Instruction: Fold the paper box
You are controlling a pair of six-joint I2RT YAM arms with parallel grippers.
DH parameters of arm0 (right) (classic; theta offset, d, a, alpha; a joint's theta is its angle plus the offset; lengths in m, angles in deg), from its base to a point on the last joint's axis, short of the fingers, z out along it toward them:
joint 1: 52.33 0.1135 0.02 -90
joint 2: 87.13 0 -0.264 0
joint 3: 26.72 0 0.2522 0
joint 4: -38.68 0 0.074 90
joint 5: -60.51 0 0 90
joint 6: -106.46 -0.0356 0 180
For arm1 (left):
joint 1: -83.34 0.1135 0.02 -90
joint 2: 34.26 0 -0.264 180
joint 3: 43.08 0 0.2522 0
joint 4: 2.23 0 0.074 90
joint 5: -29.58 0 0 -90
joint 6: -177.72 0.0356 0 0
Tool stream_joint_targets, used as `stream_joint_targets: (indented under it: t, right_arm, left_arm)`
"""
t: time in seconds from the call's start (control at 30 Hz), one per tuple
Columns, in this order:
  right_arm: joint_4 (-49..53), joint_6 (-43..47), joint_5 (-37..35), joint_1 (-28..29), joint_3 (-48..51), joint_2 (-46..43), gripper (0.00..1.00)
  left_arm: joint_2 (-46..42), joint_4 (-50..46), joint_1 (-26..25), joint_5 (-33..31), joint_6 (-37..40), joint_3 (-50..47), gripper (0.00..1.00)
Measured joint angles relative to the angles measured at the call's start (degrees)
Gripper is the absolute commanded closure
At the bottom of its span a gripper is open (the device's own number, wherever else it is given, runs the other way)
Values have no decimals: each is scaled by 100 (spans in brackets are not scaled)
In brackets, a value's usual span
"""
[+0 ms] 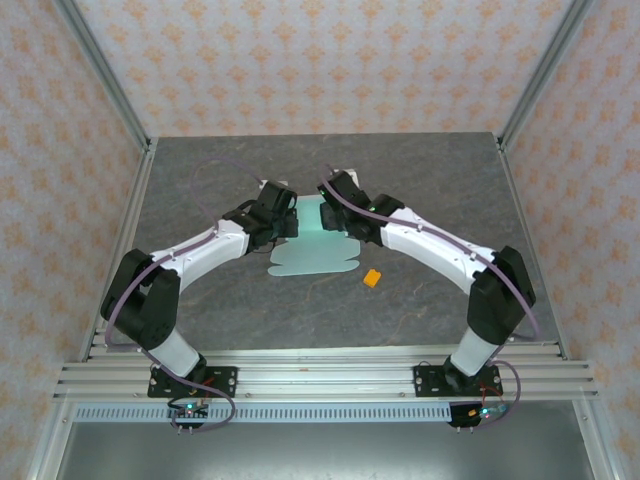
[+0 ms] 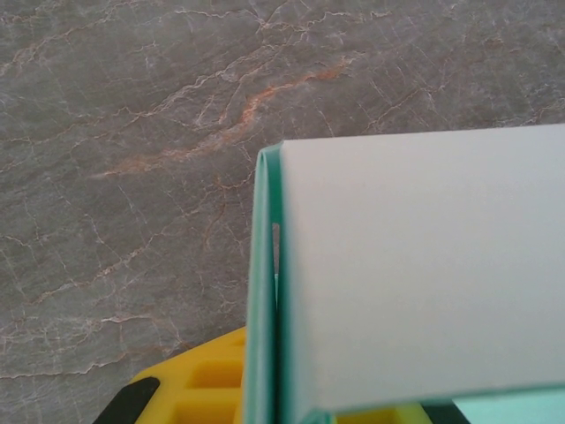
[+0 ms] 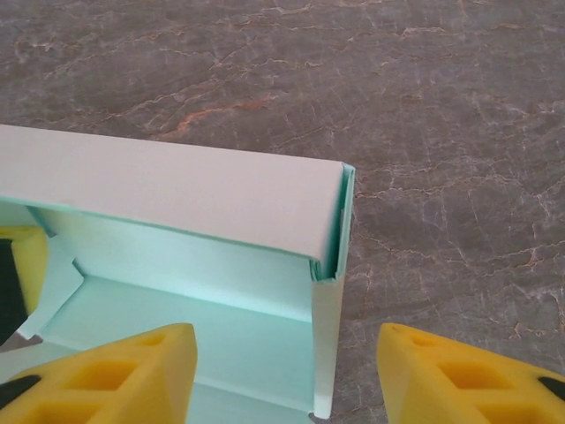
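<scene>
The paper box point(image 1: 315, 255) is pale mint-green card lying mid-table, with its far part folded up and a rounded flap flat towards the arms. In the left wrist view a folded panel of the paper box point(image 2: 424, 265) stands up, and my left gripper point(image 2: 265, 393) is shut on its left side wall, with a yellow finger point(image 2: 190, 389) showing beside the card. My right gripper point(image 3: 287, 353) is open, its yellow fingers point(image 3: 132, 371) straddling the right side wall of the paper box point(image 3: 177, 194) without touching it. From above, my left gripper point(image 1: 283, 218) and right gripper point(image 1: 337, 197) flank the raised part.
A tiny orange block point(image 1: 371, 278) lies on the grey stone-patterned table point(image 1: 440, 180), just right of the flat flap. Metal frame posts point(image 1: 105, 75) rise at the back corners, with patterned walls behind. Bare table stretches beyond the box.
</scene>
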Motion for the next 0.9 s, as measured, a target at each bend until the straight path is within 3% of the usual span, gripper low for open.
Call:
stream_joint_targets:
  t: [0.1, 0.3, 0.9]
  right_arm:
    - [4, 0, 146, -105, 68, -66, 43]
    - [2, -61, 181, -229, 48, 7, 56]
    - [-63, -201, -667, -190, -409, 782, 88]
  left_arm:
    - [0, 0, 0, 0, 0, 0, 99]
    - [0, -2, 0, 2, 0, 0, 99]
    - [0, 35, 0, 85, 4, 31, 99]
